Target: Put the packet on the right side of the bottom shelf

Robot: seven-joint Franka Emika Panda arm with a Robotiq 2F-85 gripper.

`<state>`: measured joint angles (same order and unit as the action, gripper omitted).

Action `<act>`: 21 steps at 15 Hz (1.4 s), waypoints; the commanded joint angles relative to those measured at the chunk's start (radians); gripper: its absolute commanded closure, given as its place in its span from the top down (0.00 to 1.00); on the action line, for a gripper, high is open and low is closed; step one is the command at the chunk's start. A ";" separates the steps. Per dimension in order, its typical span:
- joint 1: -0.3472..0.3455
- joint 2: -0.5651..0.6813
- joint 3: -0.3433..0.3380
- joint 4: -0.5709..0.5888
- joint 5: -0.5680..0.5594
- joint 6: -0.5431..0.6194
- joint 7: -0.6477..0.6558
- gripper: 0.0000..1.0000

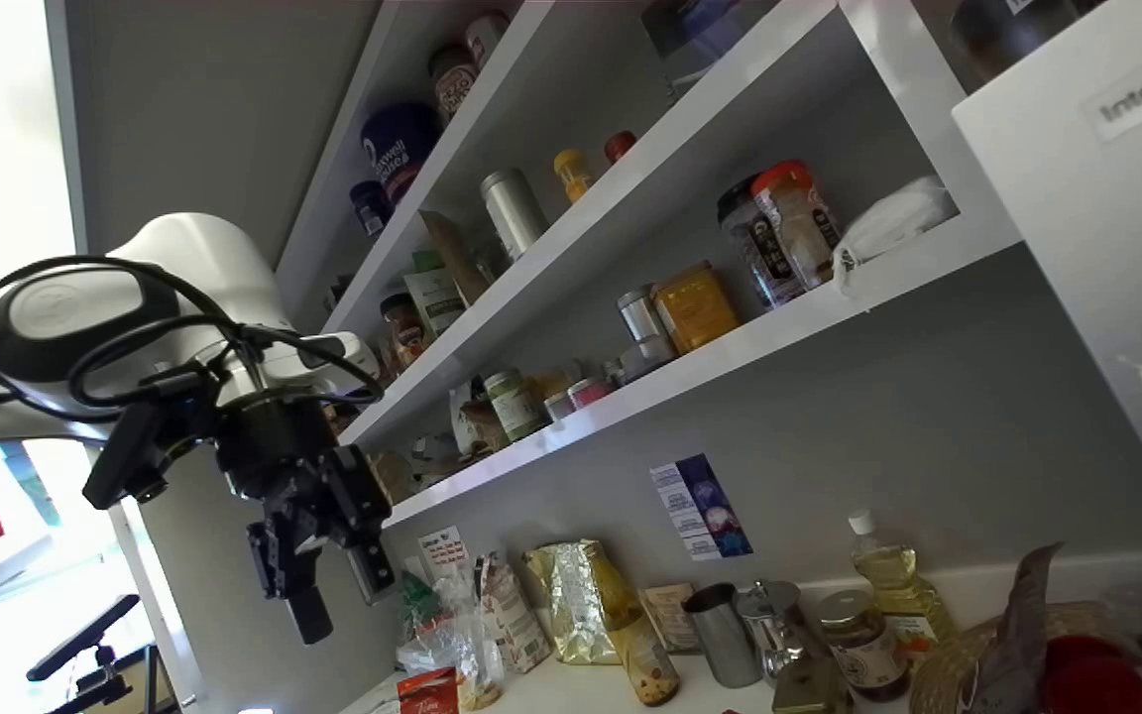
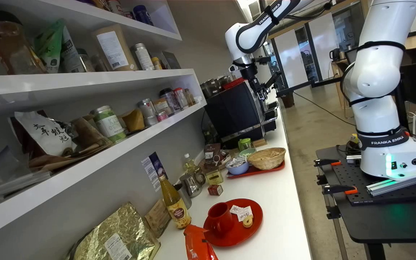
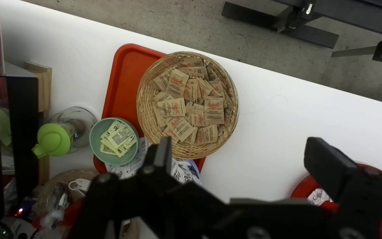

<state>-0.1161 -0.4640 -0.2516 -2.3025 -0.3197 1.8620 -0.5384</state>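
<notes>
Locating flat orange-red snack packet (image 2: pixel 198 243) on white bench (image 2: pixel 271 186), near-left of round red plate (image 2: pixel 241 234) | holding black two-fingered gripper (image 1: pixel 341 593) wide, grasping nothing, presumably to straddle packet before lifting it to long white bottom shelf (image 1: pixel 690 375)

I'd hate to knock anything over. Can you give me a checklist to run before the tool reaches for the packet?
1. Tool open and holding nothing: ok.
2. Packet in sight: ok, though its lower end is cut off in an exterior view.
3. Tool above the packet: not ok; it hangs well away, with the basket showing in the wrist view.
4. Packet clear of the plate: cannot tell; they overlap in an exterior view, so contact is possible.
5. Enough room at the right end of the shelf: cannot tell; jars and a white bundle sit there.
</notes>
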 commanded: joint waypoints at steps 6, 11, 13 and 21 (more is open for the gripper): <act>0.000 0.000 0.004 0.001 -0.006 -0.005 0.000 1.00; 0.057 -0.018 0.052 -0.079 0.017 0.023 -0.012 1.00; 0.104 -0.017 0.086 -0.130 0.059 0.039 -0.003 1.00; 0.354 0.137 0.315 -0.281 0.327 0.232 0.134 1.00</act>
<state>0.1717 -0.4126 -0.0049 -2.5660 -0.0652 2.0087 -0.4674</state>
